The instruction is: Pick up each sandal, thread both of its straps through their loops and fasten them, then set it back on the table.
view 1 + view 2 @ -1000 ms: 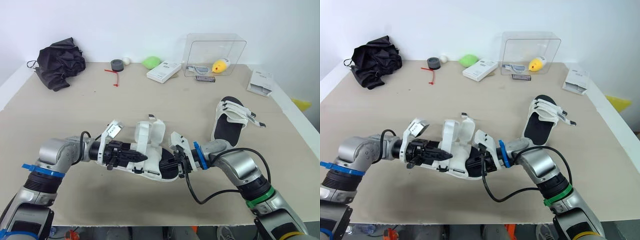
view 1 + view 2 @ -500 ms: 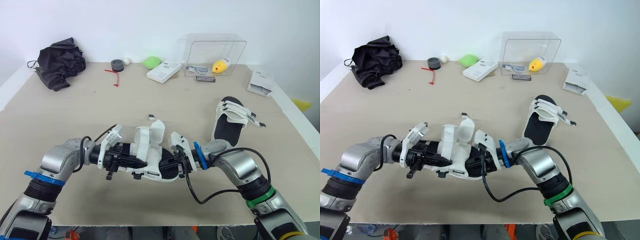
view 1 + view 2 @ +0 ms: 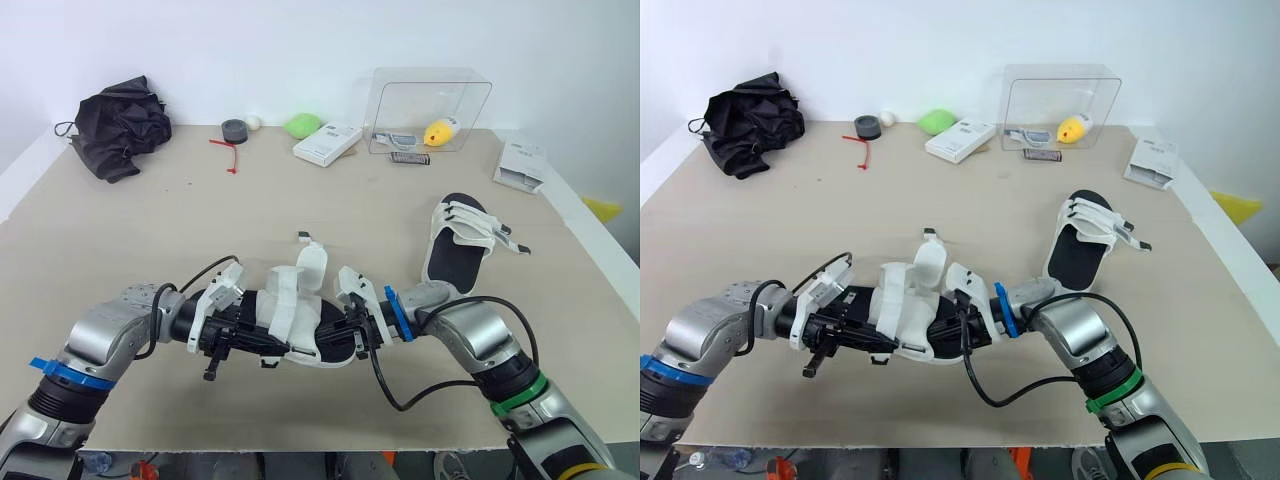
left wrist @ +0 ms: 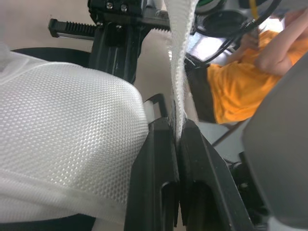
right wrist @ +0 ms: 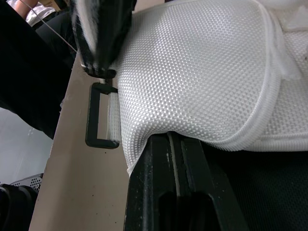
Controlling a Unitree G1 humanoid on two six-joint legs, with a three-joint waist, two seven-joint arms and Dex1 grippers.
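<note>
The left jaws are clamped on a white strap [image 4: 179, 57], and the right jaws are closed on the edge of the near sandal [image 3: 300, 322], held low over the tabletop [image 3: 200, 215]. In the last second one of its straps has been drawn down toward the near edge, the flap behind still upright, so the strap seems headed for its loop, not yet threaded. The right wrist view resolves that black loop [image 5: 98, 115] beside the mesh, with nothing through it. The other sandal [image 3: 460, 245] lies beyond the near sandal, to its right.

Lab: cluttered test table [image 3: 300, 210], white wall [image 3: 250, 50].
</note>
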